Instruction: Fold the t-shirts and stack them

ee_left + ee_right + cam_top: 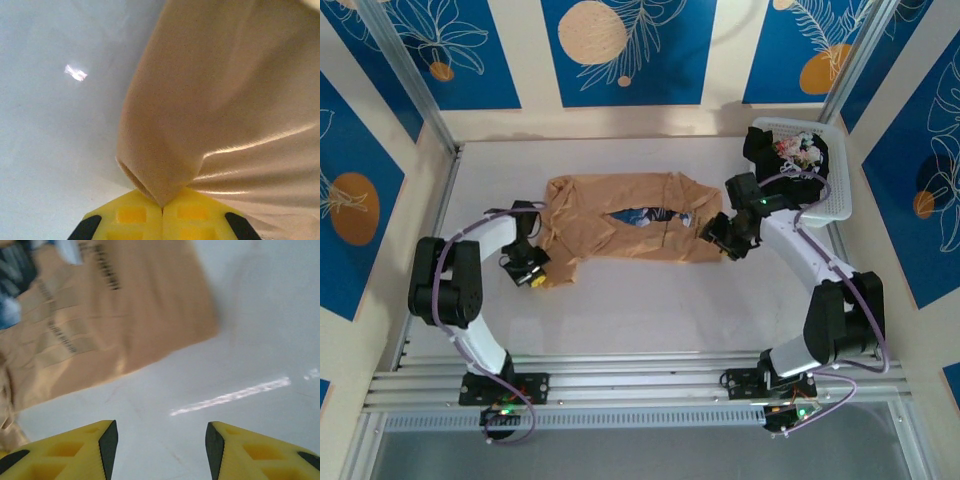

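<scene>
My left end effector (162, 209) is clamped shut on the tan tee (620, 215). In the left wrist view a pinch of cloth runs down into the seam between my yellow fingers, and the fabric fans up and to the right from there. From above, that pinch sits at the tee's near left corner. The tee lies spread on the worktop (620, 300) with its long axis running left to right between my two arms, and a blue print shows through a gap in its middle.

My right end effector (160, 440) is wide open and holds nothing. Its wrist view shows bare worktop between the fingers, with the tee's edge ahead and to the left, apart from them. From above it hovers just beside the tee's right end, so this arm is the nearer one to that side. I judge the coming move to be a short reach forward and left to take that end, matching my left.

Further right, the black tee (775, 150) is heaped in the basket (840, 195), well apart.

The top view gives the layout but not my grip; the wrist views settle that.
</scene>
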